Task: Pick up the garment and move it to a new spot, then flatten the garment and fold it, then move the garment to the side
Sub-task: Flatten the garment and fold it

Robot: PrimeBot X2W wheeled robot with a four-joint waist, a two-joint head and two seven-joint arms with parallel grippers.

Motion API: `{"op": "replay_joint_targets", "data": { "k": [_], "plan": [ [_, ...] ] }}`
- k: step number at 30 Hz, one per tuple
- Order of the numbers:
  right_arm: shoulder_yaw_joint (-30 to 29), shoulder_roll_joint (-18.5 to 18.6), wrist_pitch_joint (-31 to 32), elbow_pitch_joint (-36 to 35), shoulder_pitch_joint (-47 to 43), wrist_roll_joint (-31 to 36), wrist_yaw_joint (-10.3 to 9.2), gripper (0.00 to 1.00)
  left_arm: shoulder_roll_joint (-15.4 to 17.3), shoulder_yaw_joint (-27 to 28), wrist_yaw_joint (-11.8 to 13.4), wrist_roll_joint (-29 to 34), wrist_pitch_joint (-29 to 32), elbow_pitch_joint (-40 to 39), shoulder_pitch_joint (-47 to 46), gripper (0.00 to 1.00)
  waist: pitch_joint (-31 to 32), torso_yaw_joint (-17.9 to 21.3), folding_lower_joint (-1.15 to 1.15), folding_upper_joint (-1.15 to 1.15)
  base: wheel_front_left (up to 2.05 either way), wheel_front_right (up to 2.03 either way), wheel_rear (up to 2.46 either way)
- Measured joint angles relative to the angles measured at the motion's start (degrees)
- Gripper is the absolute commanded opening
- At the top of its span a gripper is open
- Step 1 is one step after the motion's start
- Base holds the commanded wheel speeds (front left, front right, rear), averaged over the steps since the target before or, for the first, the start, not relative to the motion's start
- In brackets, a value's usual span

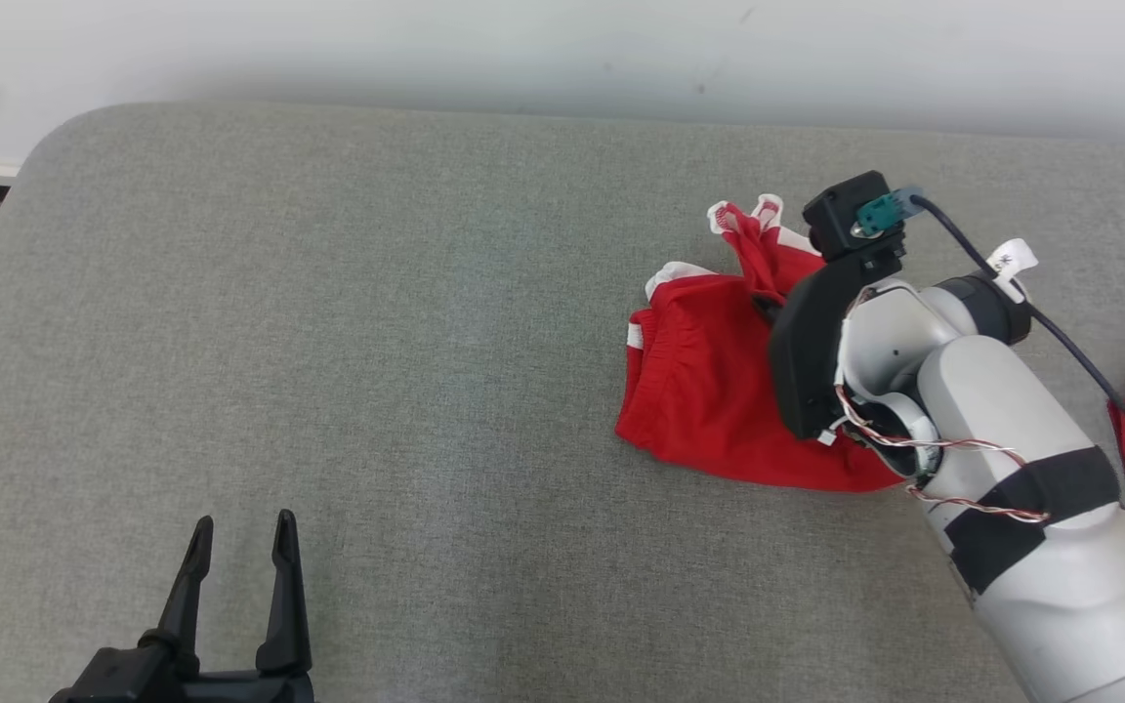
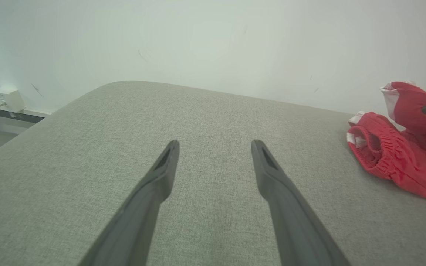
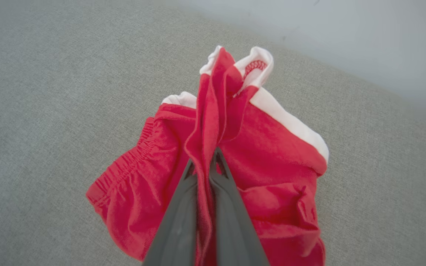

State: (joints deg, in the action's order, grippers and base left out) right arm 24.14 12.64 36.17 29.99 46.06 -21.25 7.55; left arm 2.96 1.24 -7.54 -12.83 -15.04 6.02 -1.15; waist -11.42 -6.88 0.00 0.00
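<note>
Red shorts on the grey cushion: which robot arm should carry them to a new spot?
The right arm, probably. The right gripper is pinched shut on a fold of the red shorts. The left gripper is open over bare grey cushion, well away from them.

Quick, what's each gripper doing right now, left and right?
Left gripper: open, holding nothing.
Right gripper: shut on a fold of the red garment.
</note>
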Motion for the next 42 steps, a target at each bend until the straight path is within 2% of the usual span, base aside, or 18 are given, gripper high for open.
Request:
{"op": "replay_joint_targets", "data": {
  "k": [13, 14, 15, 16, 22, 29, 30, 31, 32, 34, 39, 42],
  "plan": [
    [2.0, -5.1, -3.6, 10.2, 5.5, -0.3, 0.00, 0.00, 0.0, -1.1, 0.0, -0.9, 0.0, -0.4, -1.5, 1.00, -2.5, -1.8, 0.00, 0.00, 0.00, 0.00, 0.00],
    [2.1, -5.3, -4.1, 10.7, 5.7, -0.4, 0.00, 0.04, 0.0, -1.2, 0.0, -1.0, 0.0, -0.4, -1.5, 1.00, -2.7, -1.9, 0.00, 0.00, 0.00, 0.00, 0.00],
    [2.5, -5.5, -4.5, 11.3, 5.9, -0.9, 0.00, 0.36, 0.0, -1.2, 0.0, -1.1, 0.0, -0.3, -1.5, 1.00, -2.8, -2.1, 0.00, 0.00, 0.00, 0.00, 0.00],
    [2.7, -5.9, -4.6, 11.8, 5.9, -1.8, 0.00, 1.00, 0.0, -1.2, 0.0, -1.1, 0.0, -0.3, -1.6, 1.00, -3.0, -2.2, 0.00, 0.00, 0.00, 0.00, 0.00],
    [3.7, -6.0, -7.7, 9.7, 6.3, -7.9, 0.00, 1.00, 0.0, -0.5, 0.0, -1.2, 0.0, 0.1, -1.6, 1.00, -2.9, -1.9, 0.00, 0.00, 0.00, 0.00, 0.00],
    [1.1, 0.9, -10.7, 7.7, 4.6, -9.0, 0.00, 1.00, 0.0, -0.4, 0.0, -1.0, 0.0, -0.7, -1.2, 1.00, -1.4, -0.7, 0.00, 0.00, 0.00, 0.00, 0.00],
    [1.1, 0.9, -10.7, 7.7, 4.6, -9.0, 0.00, 1.00, 0.0, -0.4, 0.0, -1.0, 0.0, -0.7, -1.2, 1.00, -1.4, -0.7, 0.00, 0.00, 0.00, 0.00, 0.00],
    [0.3, 1.8, -11.2, 7.8, 3.9, -9.0, 0.00, 0.94, 0.0, -0.5, 0.0, -1.0, 0.0, -0.7, -1.1, 1.00, -1.2, -0.5, 0.00, 0.00, 0.00, 0.00, 0.00],
    [-0.5, 2.8, -11.8, 8.0, 3.2, -8.5, 0.00, 0.69, -0.1, -0.6, 0.0, -0.9, 0.0, -0.8, -1.1, 1.00, -1.0, -0.3, 0.00, 0.00, 0.00, 0.00, 0.00],
    [-1.8, 4.4, -13.2, 8.4, 1.6, -7.3, 0.00, 0.00, 0.0, -0.6, 0.0, -0.9, 0.0, -0.9, -1.1, 1.00, -0.6, 0.1, 0.00, 0.00, 0.00, 0.00, 0.00],
    [-4.3, 5.9, -17.2, 11.0, -2.6, -3.7, 0.00, 0.00, 0.0, -0.6, 0.0, -0.4, 0.0, -1.1, -0.9, 1.00, -0.5, 0.9, 0.00, 0.00, 0.00, 0.00, 0.00],
    [-4.8, 4.9, -18.7, 12.3, -4.8, -2.9, 0.00, 0.00, -0.1, -0.6, 0.0, -0.3, 0.0, -1.1, -0.9, 1.00, -0.5, 0.8, 0.00, 0.00, 0.00, 0.00, 0.00]
  ]
}}
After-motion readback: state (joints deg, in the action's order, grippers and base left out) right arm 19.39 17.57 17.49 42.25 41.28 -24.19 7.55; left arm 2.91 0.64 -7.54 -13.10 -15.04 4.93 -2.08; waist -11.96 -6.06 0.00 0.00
